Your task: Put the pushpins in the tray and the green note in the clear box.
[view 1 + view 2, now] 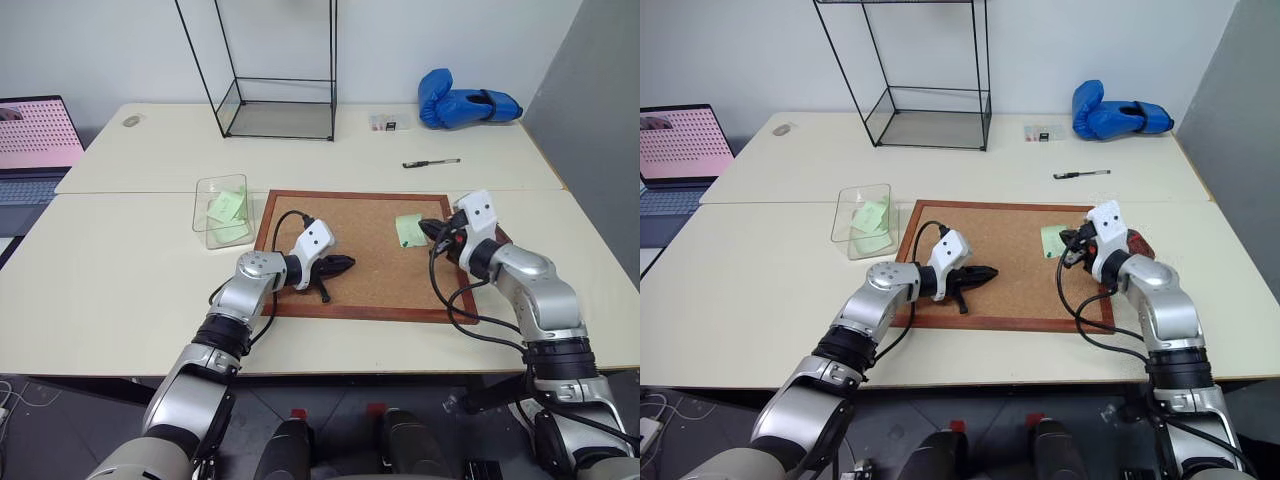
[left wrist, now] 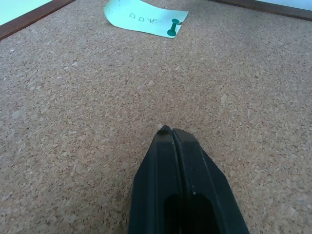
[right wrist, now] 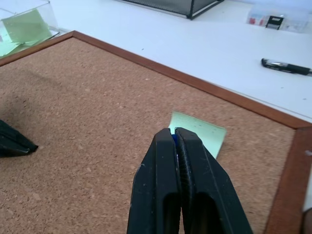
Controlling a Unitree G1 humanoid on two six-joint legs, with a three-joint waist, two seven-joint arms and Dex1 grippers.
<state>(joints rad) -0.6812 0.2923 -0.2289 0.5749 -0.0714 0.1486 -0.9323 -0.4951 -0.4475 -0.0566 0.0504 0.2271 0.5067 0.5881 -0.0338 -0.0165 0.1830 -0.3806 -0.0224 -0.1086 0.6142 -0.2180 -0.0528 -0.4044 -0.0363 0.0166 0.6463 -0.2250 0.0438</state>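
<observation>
The clear box (image 1: 223, 209) is seen on the tabletop (image 1: 110, 280) just beside the left edge of the cork board (image 1: 370, 255), with pale-green paper notes lying inside it. The tray (image 1: 1137, 243) is glimpsed as a reddish-brown patch at the board's right edge, largely hidden behind the right arm; its contents cannot be told. The green note (image 1: 408, 229) lies on the cork near the board's right side, and a green pushpin (image 2: 172, 28) is stuck at one corner of it. The jaws of the right gripper (image 3: 174, 134) are pressed together above the note, with a speck of blue pinched at their tips. The jaws of the left gripper (image 2: 171, 130) are closed on nothing, low over bare cork near the board's left part. A black-framed glass case (image 1: 275, 105), a pen (image 1: 431, 162) and a blue boxing glove (image 1: 465, 103) are set well apart towards the far edge of the tabletop, before a pale wall.
</observation>
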